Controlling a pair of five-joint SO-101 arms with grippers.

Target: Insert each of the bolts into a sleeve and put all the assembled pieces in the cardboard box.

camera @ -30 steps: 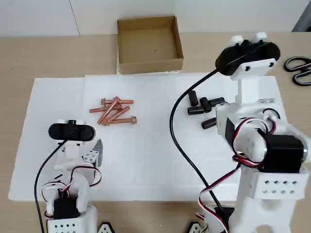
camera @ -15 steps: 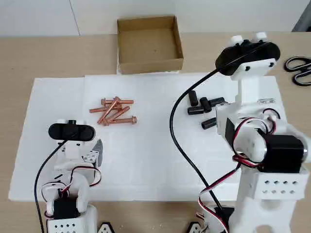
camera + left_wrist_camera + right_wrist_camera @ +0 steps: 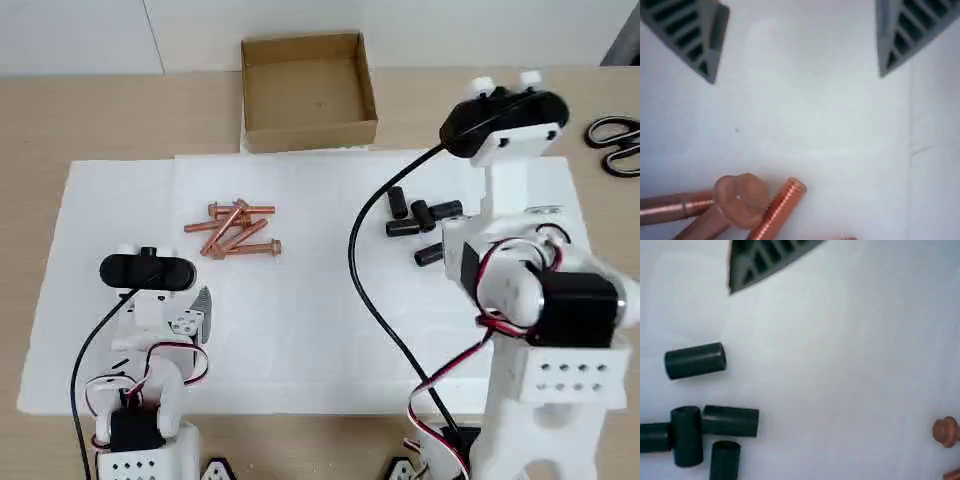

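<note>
The left pincer (image 3: 796, 75) gapes wide above the white sheet (image 3: 300, 330), grasping nothing, near the heaped bolts (image 3: 235, 230). The right pincer (image 3: 755, 265) hangs over the sheet by the black sleeves (image 3: 420, 225); I cannot tell whether it is released or clenched. The cardboard box (image 3: 310, 133) stands on the counter (image 3: 120, 110) at the sheet's far edge.

Copper bolts (image 3: 235, 230) lie flat in a crossed heap (all bare). Five black sleeves (image 3: 420, 222) lie loose, well apart from them. The open cardboard box (image 3: 310, 133) stands upright beyond both.
</note>
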